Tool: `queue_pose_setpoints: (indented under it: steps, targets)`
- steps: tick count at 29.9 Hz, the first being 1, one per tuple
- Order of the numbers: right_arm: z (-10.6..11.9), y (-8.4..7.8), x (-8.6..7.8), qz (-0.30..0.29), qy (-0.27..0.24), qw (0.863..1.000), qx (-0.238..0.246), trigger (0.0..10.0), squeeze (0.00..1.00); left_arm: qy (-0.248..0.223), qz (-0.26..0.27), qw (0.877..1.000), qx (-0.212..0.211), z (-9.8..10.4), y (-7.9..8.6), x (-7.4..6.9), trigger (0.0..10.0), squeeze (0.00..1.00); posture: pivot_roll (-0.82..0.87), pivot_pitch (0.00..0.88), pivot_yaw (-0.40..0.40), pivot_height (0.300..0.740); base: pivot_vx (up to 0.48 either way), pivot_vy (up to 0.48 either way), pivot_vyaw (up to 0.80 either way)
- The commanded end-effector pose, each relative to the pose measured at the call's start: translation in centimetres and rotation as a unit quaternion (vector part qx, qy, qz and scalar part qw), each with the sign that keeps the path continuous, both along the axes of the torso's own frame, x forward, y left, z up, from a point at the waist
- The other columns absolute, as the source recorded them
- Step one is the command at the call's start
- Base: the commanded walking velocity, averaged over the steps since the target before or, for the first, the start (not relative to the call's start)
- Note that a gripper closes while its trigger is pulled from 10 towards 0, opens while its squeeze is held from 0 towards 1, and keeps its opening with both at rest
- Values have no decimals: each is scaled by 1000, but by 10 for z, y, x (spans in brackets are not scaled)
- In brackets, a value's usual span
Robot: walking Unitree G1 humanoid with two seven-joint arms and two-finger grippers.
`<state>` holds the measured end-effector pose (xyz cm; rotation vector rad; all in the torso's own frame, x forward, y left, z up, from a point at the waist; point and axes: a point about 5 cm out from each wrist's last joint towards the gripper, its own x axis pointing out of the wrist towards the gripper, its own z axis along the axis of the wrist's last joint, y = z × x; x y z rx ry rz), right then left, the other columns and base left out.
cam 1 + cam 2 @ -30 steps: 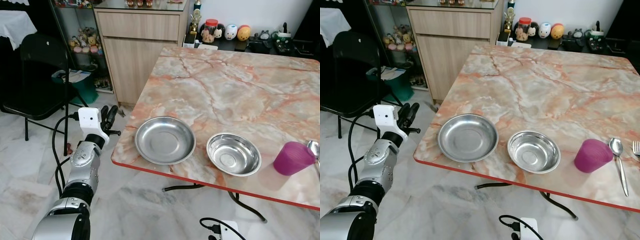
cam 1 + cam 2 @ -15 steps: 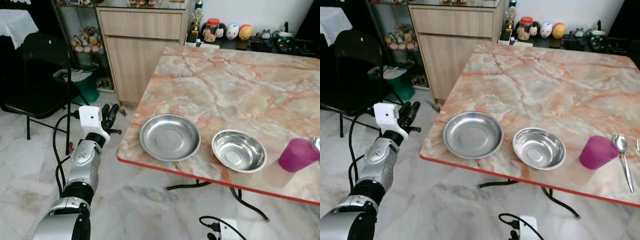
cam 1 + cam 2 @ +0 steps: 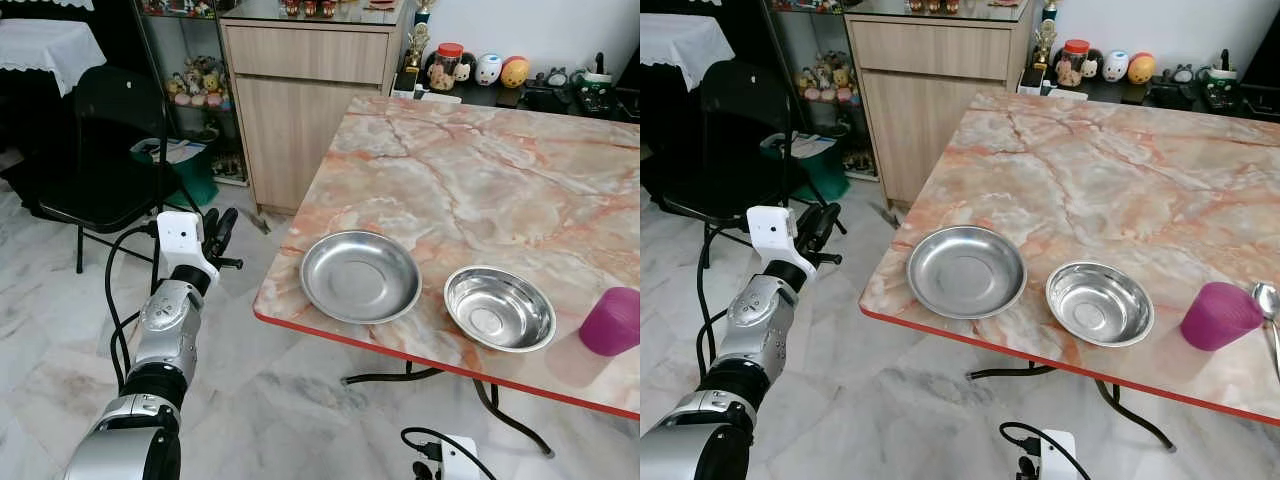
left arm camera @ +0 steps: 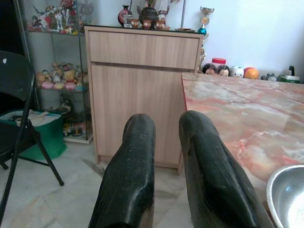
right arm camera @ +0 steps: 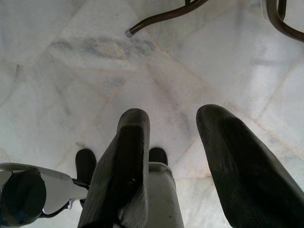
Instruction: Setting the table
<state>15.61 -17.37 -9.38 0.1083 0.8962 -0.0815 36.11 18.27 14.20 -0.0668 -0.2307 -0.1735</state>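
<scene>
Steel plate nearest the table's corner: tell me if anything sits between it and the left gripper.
Nothing visible does. The left gripper is raised off the table's left edge, empty, fingers a little apart. The steel plate lies near that corner, with bare marble and open air between. The bowl and purple cup sit beyond it.

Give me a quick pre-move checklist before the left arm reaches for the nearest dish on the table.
1. Left claw free and holding nothing: ok, fingers slightly apart.
2. Left claw over the table: not ok, it hangs beside the table's corner, above the floor.
3. Plate within the table edge, upright: ok.
4. Bowl apart from the plate: ok, a gap between them.
5. Purple cup and spoon away from the left arm's path: ok, both at the far right.
6. Right claw out of the way: ok, open, pointing at the floor.
</scene>
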Motion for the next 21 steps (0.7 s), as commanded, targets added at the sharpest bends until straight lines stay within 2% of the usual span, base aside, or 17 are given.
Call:
queue_pose_setpoints:
  steps: [1,21]
  targets:
    - [0,0,-1,-8,0,1000,4,10000,0,-6,-8,1000,0,4,-2,1,10000,0,92,0,-3,740,0,0,0]
    - [-1,0,-1,-12,5,1000,6,10000,0,-6,-11,1000,-3,5,-4,1,10000,0,92,0,-4,740,0,0,0]
